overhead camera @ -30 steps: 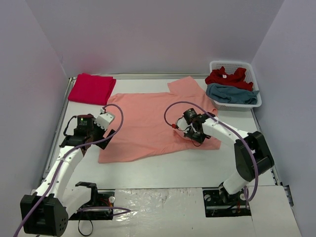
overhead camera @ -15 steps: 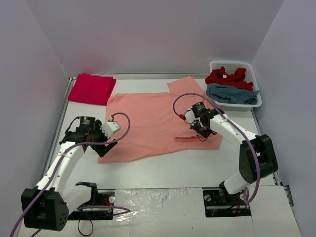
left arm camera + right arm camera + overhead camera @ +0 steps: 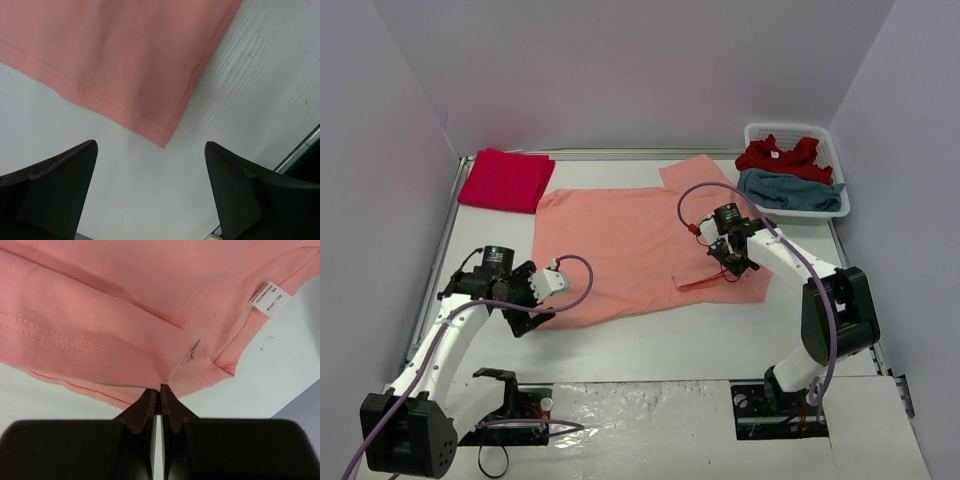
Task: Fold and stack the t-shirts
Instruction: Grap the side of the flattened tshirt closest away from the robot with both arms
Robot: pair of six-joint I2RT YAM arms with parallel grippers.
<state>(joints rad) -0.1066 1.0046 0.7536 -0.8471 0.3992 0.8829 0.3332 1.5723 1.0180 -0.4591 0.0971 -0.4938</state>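
the salmon t-shirt [image 3: 620,240] lies flat on the desk [image 3: 650,340]. my right tool [image 3: 160,390] is pressed together, seemingly pinching only a sliver of its edge, so a pull could slip it free. my left tool [image 3: 150,146], spread wide over the near corner, could close on bare desk.

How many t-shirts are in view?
4: a salmon t-shirt spread mid-table, a folded crimson t-shirt at the far left corner, and a red t-shirt and teal t-shirt in the white basket, where more may be hidden.
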